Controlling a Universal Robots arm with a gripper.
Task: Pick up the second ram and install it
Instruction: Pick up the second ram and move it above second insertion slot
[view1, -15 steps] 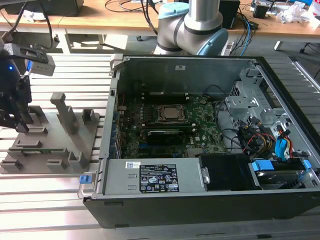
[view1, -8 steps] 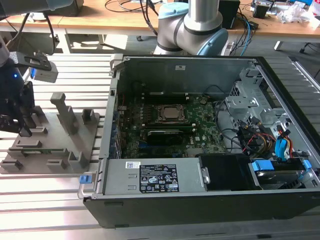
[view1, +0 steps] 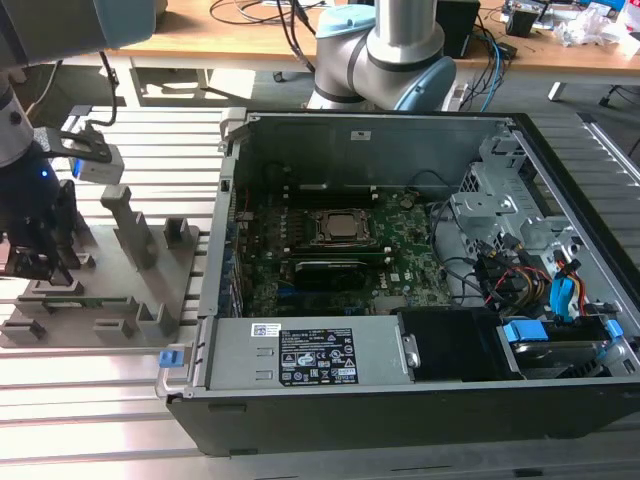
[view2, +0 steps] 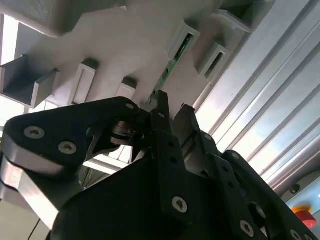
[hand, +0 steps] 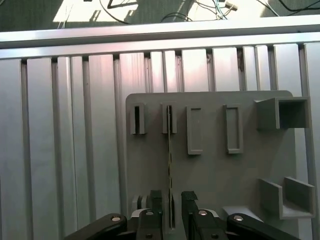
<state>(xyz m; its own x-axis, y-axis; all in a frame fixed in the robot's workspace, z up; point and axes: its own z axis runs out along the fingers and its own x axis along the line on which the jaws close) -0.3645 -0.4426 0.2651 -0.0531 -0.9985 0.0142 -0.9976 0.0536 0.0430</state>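
The second ram (hand: 169, 155) is a thin green stick seen edge-on, standing in a slot of the grey holder tray (hand: 215, 170). My gripper (hand: 171, 200) is low over the tray with a finger on either side of the stick and a small gap still showing, so it is open. In the second wrist view the ram's green edge (view2: 172, 62) runs down to the black fingertips (view2: 162, 107) of the gripper (view2: 173, 112). In the exterior view the gripper (view1: 40, 250) stands at the tray's (view1: 150, 290) left end, far from the motherboard (view1: 400, 235).
The open computer case (view1: 400, 400) lies at the exterior view's right, with cables and drive bays at its right end. The tray carries several upright posts and empty slots (hand: 232, 127). Everything rests on a ribbed aluminium table (view1: 90, 400).
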